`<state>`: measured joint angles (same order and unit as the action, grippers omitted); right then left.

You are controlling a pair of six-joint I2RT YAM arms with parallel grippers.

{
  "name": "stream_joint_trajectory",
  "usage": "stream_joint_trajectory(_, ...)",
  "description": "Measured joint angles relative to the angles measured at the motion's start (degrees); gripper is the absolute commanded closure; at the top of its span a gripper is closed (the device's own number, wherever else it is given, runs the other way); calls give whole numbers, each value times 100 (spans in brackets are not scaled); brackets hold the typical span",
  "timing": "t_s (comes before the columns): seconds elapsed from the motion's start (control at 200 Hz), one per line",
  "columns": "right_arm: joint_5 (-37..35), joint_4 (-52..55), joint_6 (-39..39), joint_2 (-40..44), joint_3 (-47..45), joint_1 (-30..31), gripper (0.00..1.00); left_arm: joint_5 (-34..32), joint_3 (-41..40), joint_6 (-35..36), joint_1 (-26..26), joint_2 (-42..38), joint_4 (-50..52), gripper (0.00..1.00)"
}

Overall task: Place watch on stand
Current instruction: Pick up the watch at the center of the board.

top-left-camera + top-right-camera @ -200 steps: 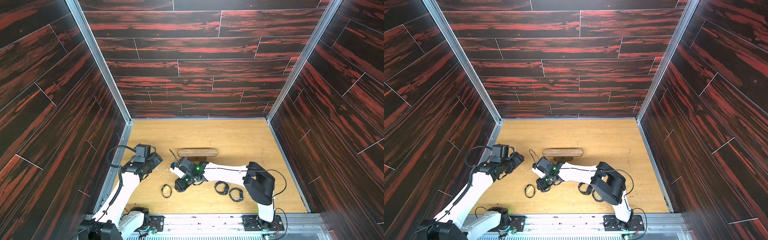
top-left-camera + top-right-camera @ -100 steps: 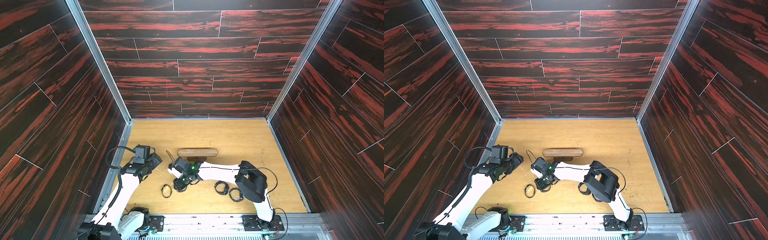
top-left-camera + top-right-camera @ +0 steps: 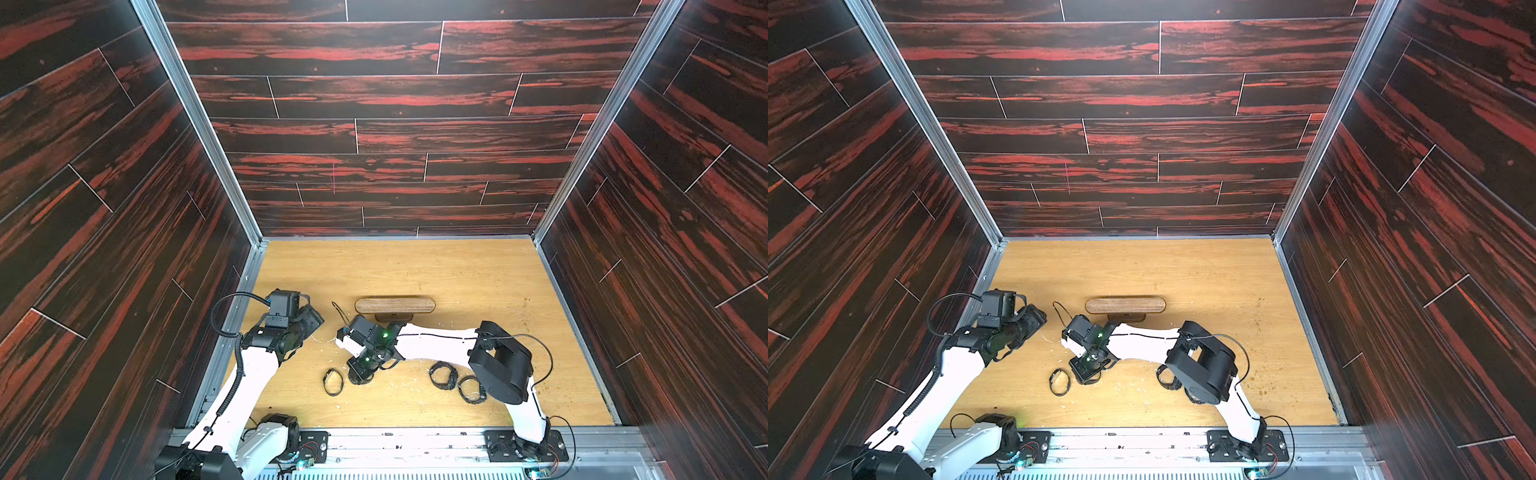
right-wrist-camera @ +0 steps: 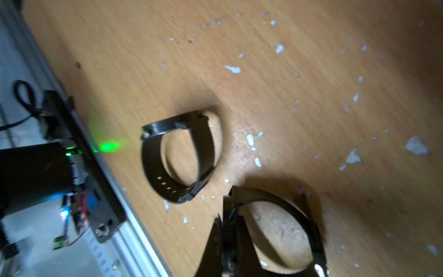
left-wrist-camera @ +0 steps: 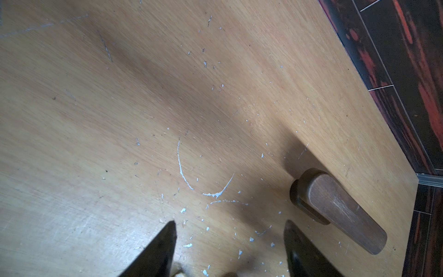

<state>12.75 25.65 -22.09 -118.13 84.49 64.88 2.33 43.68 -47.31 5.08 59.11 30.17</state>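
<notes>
tabletop [image 3: 415, 266]: light wood, scuffed | walls [image 3: 395, 124]: dark red-streaked planks

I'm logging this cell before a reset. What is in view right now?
stand: one, dark-brown wood, mid-table, bare
gripped watch: one, black, on the table near the front
loose watch: one, black, beside the gripped watch, apart from it
other watches: two, black, side by side by the right arm's elbow
table: one, light wood, flecked with white
walls: three, dark red-black planks, around the table
left gripper: one, black, open and empty, over bare table near the stand's end
right gripper: one, black, shut on the gripped watch's strap
</notes>
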Motion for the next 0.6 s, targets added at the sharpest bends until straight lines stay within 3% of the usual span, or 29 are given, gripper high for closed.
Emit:
stream_joint_trajectory(0.296,861,-227,-306,975,-195,-745,100,267,643,262,0,15,13,26)
stream_joint_trajectory(0.601,1637,-291,-723,1751,-195,-1932,100,1421,1390,420,-4,855,-378,29)
